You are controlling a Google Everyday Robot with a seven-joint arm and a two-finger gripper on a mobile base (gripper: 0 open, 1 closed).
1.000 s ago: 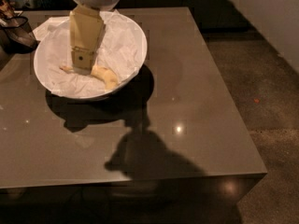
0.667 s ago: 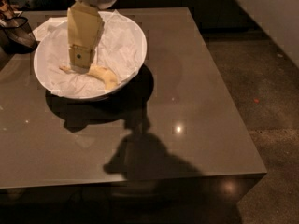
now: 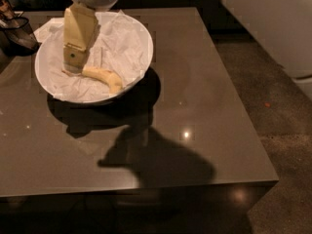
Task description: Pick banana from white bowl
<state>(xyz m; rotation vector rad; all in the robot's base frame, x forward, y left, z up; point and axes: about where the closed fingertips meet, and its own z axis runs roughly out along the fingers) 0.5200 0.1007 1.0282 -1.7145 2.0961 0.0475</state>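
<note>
The white bowl [image 3: 144,43], lined with crumpled white paper, stands at the back left of the brown table. The small pale-yellow banana [image 3: 103,76] lies inside it near the front, with its thin stem pointing left. My gripper [image 3: 73,68], cream-yellow under a white round wrist, reaches down into the bowl from above. Its tip is just left of the banana, at the stem end. It holds nothing that I can see.
A flat white paper sheet [image 3: 45,29] lies behind the bowl at the left. A dark object [image 3: 17,32] stands at the table's far left edge. The table [image 3: 204,111] stretches to the right and front. My white arm shows at the upper right, over the floor.
My gripper has shifted a little to the left inside the bowl, so more of the banana shows. The banana and the bowl have not moved.
</note>
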